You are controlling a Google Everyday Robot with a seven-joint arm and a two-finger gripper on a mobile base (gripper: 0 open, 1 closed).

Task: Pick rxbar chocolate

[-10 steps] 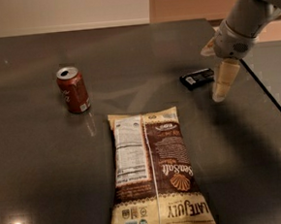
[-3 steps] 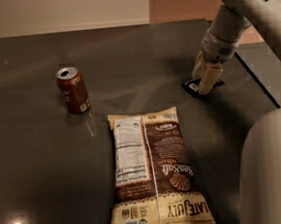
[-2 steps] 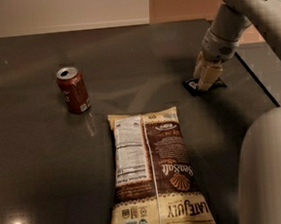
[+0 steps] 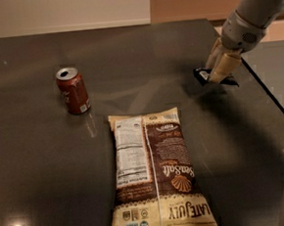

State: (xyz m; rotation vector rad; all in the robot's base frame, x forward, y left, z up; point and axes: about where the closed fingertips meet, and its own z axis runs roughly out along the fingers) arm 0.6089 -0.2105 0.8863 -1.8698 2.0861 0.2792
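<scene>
Obs. 1, rxbar chocolate [image 4: 200,75]: black wrapper, small white patch showing at its left end. It sits at the far right of the table [image 4: 127,52], near the right edge. The bar lies roughly level, its right end tipped slightly down. Only its two ends show; the middle is hidden behind my fingers [image 4: 222,65].

Obs. 2, gripper [image 4: 217,76]: my claw is drawn in narrow and holds the bar across its middle, one cream-coloured finger on each side. The fingers point down and to the left. A dark shadow lies on the tabletop directly beneath the bar. I cannot tell whether the bar's underside touches the surface or hangs just above it.

Obs. 3, arm [image 4: 252,13]: enters from the upper right corner and slopes down to the claw.

Obs. 4, chip bag [image 4: 157,177]: large, brown and cream, lying flat in the near centre. The nutrition panel faces up and the printed name reads upside down. It is well apart from the bar, nearer the camera and to the left.

Obs. 5, soda can [image 4: 73,90]: red, upright, with the top opened. It stands left of centre, just beyond the bag's upper left corner and not touching it. It is the object farthest from the claw.

Obs. 6: the table is dark and glossy, with a bright light reflection at the near left.
</scene>
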